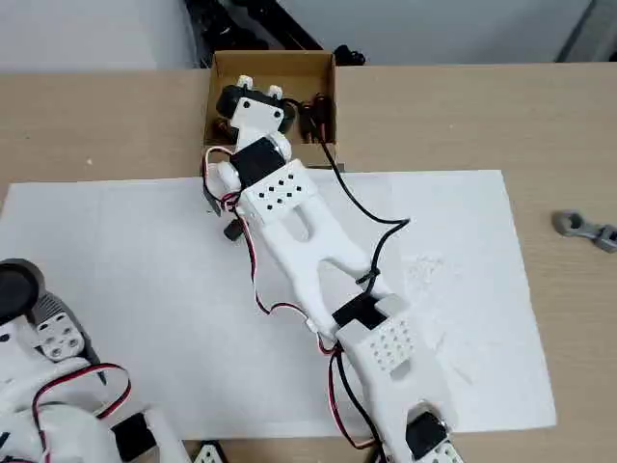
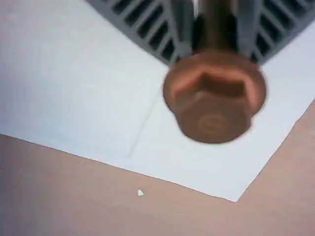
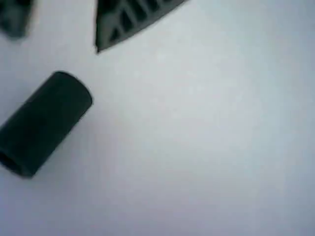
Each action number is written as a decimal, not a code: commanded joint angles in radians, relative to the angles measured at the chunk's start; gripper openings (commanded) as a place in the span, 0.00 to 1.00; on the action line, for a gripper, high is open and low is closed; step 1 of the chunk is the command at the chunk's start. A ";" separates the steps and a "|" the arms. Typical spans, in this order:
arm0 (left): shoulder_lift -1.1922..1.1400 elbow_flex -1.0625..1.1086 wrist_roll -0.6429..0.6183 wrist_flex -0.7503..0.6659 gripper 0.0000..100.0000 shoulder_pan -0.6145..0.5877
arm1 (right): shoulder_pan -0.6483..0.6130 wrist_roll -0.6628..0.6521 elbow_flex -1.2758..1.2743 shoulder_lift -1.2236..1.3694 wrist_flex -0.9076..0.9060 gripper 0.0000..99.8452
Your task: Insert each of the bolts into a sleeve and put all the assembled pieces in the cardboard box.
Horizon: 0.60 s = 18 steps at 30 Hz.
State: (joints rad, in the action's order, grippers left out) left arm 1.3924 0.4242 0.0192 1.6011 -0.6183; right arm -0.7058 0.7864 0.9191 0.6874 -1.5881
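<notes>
The left hand (image 2: pixel 214 29) pinched a bolt (image 2: pixel 214 98) by its shank, with the head hanging over the paper's (image 2: pixel 74 73) corner and the bare worktop (image 2: pixel 74 196). The right hand (image 3: pixel 56 39) was spread above the paper, a sleeve (image 3: pixel 44 123) lying on its side nearby. From above, an arm (image 1: pixel 308 241) stretched across the paper to the box (image 1: pixel 275 63).

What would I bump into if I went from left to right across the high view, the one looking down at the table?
Left arm → cardboard box → small grey part. The right arm stretches across the same span as the box, so it is left out.
</notes>
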 commanded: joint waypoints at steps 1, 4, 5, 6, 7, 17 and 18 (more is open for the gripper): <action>0.002 -0.001 -0.002 -0.026 0.01 -0.006 | 0.002 0.048 0.006 -0.035 0.005 0.22; 0.002 -0.001 -0.002 -0.026 0.01 -0.006 | -0.007 0.098 0.006 0.010 0.007 0.21; 0.002 -0.001 -0.002 -0.026 0.01 -0.006 | -0.010 0.112 0.006 0.025 0.010 0.20; 0.002 -0.001 -0.002 -0.026 0.01 -0.006 | -0.016 0.124 0.009 0.039 0.015 0.20; 0.002 -0.001 -0.002 -0.025 0.01 -0.006 | -0.024 0.135 0.009 0.051 0.019 0.20; 0.002 -0.001 0.002 0.009 0.01 -0.006 | -0.038 0.242 0.009 0.128 0.107 0.20; 0.002 -0.001 0.003 0.009 0.01 -0.006 | -0.036 0.249 0.009 0.133 0.107 0.20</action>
State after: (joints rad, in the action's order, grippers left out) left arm 1.3924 0.4258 0.0192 1.6103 -0.6183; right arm -0.7426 1.0134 0.9191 0.8286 -1.4975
